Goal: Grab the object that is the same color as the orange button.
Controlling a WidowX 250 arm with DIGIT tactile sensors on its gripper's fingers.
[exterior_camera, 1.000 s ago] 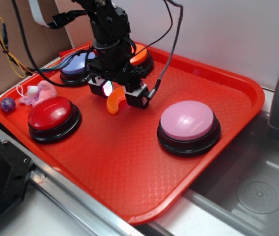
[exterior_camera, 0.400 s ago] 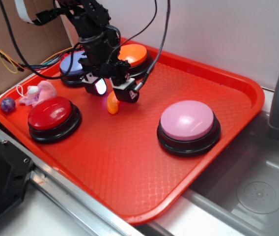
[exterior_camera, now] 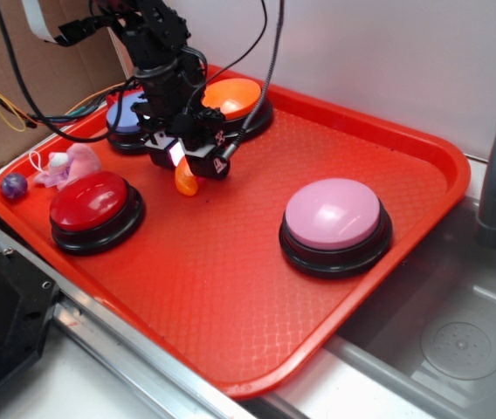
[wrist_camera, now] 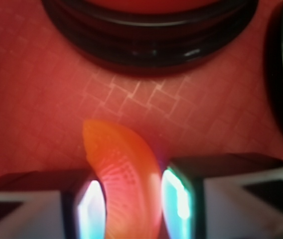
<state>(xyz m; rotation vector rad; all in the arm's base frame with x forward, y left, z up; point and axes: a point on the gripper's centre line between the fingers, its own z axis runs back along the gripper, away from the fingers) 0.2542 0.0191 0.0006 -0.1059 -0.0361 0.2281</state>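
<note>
The small glossy orange crescent lies between my gripper's fingers on the red tray. In the wrist view the crescent fills the gap between the two glowing pads, and my gripper is shut on it. The orange button, a dome on a black base, stands just behind the gripper at the tray's back.
A red dome button stands front left, a blue one back left behind the arm, a pink one to the right. A pink toy and a purple ball lie at the left edge. A sink lies right.
The gripper has moved left and toward the back of the tray, closing on the orange crescent, which still lies curved on the tray between the fingers.
</note>
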